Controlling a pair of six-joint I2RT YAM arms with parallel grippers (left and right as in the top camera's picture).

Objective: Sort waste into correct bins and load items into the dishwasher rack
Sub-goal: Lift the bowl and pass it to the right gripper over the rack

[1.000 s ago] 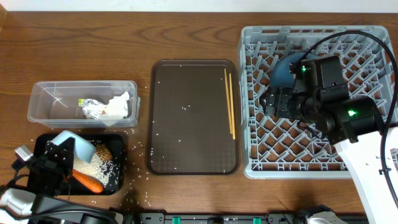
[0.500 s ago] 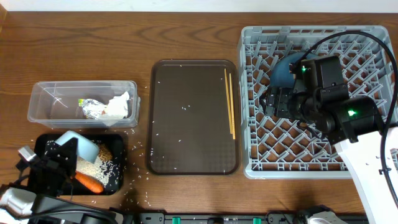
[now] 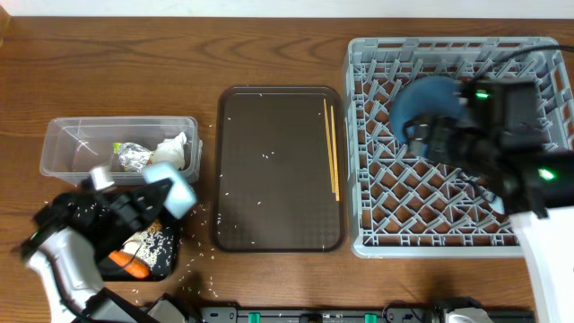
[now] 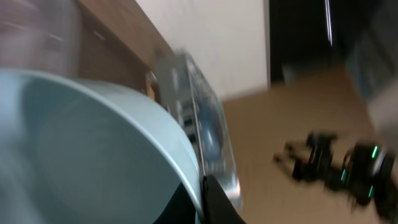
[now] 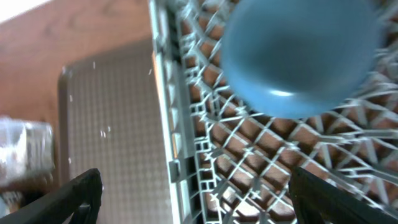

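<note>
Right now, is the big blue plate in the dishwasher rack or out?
In. The blue plate sits inside the walls of the grey rack, over its lattice.

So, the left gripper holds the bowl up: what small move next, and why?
Probably carry the light blue bowl, shut in the left gripper, rightward toward the dishwasher rack: the bowl looks empty, and rice lies in the black tray.

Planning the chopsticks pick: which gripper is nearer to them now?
Right. The right gripper hangs over the dishwasher rack, just beside the chopsticks; the left gripper, holding the light blue bowl, is across the brown tray.
</note>
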